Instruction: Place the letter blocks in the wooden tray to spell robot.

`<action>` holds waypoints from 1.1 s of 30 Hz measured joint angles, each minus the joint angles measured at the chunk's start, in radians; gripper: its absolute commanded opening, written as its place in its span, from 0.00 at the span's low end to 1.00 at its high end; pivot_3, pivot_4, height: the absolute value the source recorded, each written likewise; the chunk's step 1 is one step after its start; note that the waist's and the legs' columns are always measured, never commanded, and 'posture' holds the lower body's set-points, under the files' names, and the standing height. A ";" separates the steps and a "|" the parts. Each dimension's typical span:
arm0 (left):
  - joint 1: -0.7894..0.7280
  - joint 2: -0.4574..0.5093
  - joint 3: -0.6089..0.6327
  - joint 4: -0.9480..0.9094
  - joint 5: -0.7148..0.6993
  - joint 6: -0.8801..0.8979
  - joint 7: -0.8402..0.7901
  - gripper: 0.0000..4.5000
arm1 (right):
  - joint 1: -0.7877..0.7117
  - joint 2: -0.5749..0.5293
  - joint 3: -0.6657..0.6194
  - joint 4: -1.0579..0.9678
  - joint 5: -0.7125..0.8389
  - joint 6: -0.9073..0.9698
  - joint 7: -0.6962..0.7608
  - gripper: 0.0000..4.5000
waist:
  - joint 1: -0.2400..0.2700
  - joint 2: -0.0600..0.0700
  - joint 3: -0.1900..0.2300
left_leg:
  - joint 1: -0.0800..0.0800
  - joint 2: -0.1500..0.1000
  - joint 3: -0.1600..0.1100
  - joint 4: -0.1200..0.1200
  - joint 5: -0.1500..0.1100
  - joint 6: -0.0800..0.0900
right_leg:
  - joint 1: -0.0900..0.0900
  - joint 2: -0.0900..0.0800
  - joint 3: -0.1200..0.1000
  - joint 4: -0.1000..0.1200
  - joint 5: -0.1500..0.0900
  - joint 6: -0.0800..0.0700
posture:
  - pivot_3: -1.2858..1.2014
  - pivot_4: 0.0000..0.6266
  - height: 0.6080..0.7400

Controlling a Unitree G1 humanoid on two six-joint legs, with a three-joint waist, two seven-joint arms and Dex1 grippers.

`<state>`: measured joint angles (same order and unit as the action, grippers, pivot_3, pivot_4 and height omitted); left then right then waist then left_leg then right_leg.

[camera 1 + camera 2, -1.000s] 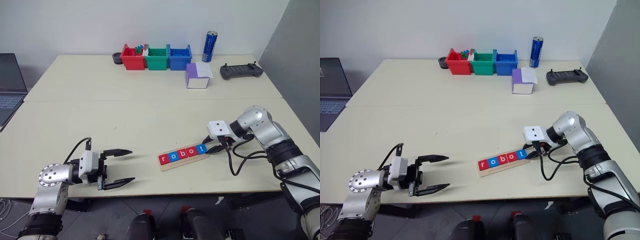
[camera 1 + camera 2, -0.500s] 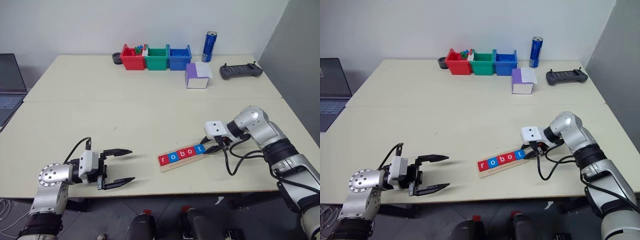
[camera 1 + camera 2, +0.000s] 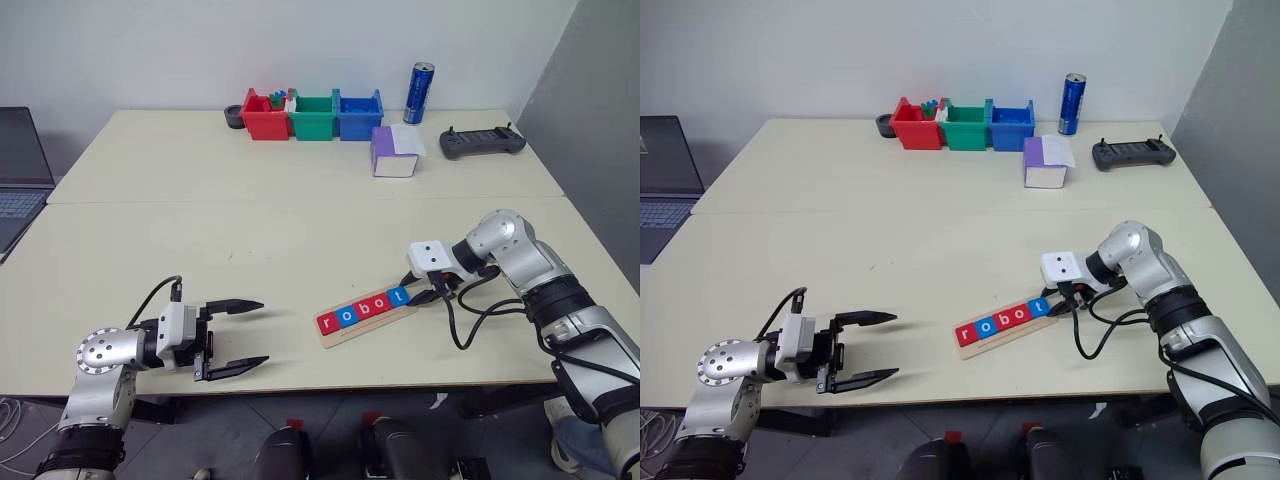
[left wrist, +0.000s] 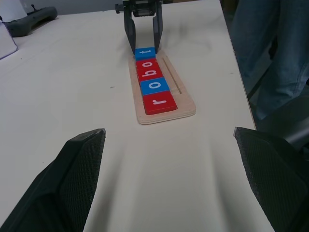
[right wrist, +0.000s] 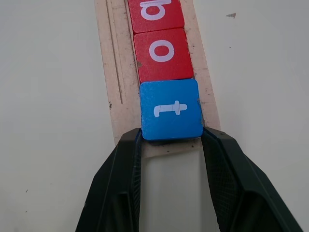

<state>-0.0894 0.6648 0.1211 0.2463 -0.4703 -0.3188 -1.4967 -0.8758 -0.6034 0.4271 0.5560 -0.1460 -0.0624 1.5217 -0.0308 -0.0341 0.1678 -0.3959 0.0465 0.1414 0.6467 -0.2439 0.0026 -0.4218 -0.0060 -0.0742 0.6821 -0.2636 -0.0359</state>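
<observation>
pale wooden tray [image 3: 366, 312] near the table's [image 3: 250, 240] front edge holds the letter blocks [image 4: 151, 80]. right gripper [image 5: 171, 140] clasps blue t [image 5: 171, 109]; left gripper [image 3: 236, 336] gapes wide, bare tabletop between.

We see the scene under bright, even light, with only soft shadows on the desk [image 3: 300, 220]. In the left wrist view, the near black fingers [image 4: 72, 183] look sharp, while things farther off are slightly softer.
</observation>
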 measured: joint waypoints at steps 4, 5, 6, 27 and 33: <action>0.000 0.000 0.000 0.000 0.000 0.000 0.001 1.00 | -0.001 0.001 0.000 0.001 -0.002 -0.008 0.000 0.33 | 0.000 0.000 0.000 | 0.000 0.000 0.000 0.000 0.000 0.000 | 0.000 0.000 0.000 0.000 0.000 0.000 | 0.52 0.24 1.00; 0.000 0.000 0.000 0.000 0.000 0.000 0.001 1.00 | -0.001 0.003 0.000 0.001 -0.002 -0.011 -0.001 0.33 | 0.000 0.000 0.000 | 0.000 0.000 0.000 0.000 0.000 0.000 | 0.000 0.000 0.000 0.000 0.000 0.000 | 0.52 0.24 1.00; 0.000 0.000 0.000 0.000 0.000 0.000 0.001 1.00 | -0.001 0.004 0.000 0.001 -0.003 -0.012 -0.001 0.33 | 0.000 0.000 0.000 | 0.000 0.000 0.000 0.000 0.000 0.000 | 0.000 0.000 0.000 0.000 0.000 0.000 | 0.52 0.24 1.00; 0.002 0.007 0.001 -0.002 0.000 0.006 -0.001 1.00 | 0.072 -0.111 -0.104 -0.250 0.167 0.147 0.015 0.99 | 0.003 0.000 0.000 | 0.000 0.000 -0.001 0.000 0.000 0.000 | 0.000 0.000 -0.001 -0.001 0.000 0.000 | 0.52 0.24 1.00; -0.011 0.008 -0.001 -0.002 0.000 0.012 0.000 1.00 | 0.129 -0.096 -0.090 -0.262 0.169 0.160 0.003 0.99 | -0.002 0.000 0.000 | 0.000 0.000 -0.001 0.000 0.000 0.000 | 0.000 0.000 -0.001 0.000 0.000 0.000 | 0.52 0.24 1.00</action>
<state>-0.1002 0.6725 0.1206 0.2439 -0.4705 -0.3063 -1.4967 -0.7466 -0.6996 0.3371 0.2942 0.0235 0.0976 1.5246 -0.0325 -0.0340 0.1679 -0.3957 0.0468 0.1407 0.6465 -0.2442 0.0031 -0.4218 -0.0058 -0.0748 0.6822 -0.2637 -0.0360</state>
